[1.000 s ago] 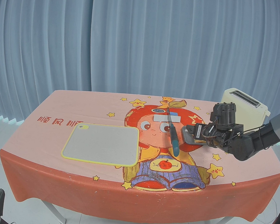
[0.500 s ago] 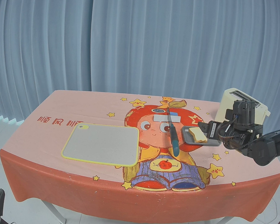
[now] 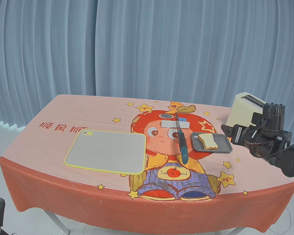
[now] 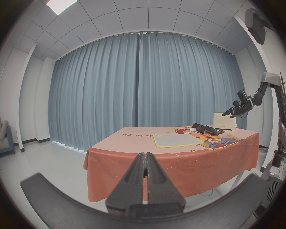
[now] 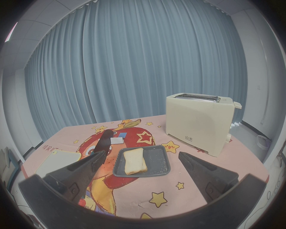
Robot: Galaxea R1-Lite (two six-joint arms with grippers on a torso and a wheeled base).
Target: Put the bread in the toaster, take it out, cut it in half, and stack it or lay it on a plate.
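A: Grip on the right gripper [image 3: 228, 130]?
B: Spread wide, holding nothing. Hovering just beside the toaster [image 3: 246, 109], held roughly level, aimed at the bread slice [image 3: 208, 141].
A: Lying where?
B: Flat on the gray tray [image 3: 224, 143], near the toaster. Probably light, soft, crumbly. Best pinched gently across the crust edges, never squashed.
A: Left gripper [image 4: 146, 167]?
B: Pressed closed, empty, well apart from the toaster.

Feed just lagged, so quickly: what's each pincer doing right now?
Left pincer: closed, holding nothing.
Right pincer: open, empty, near the bread on its tray.
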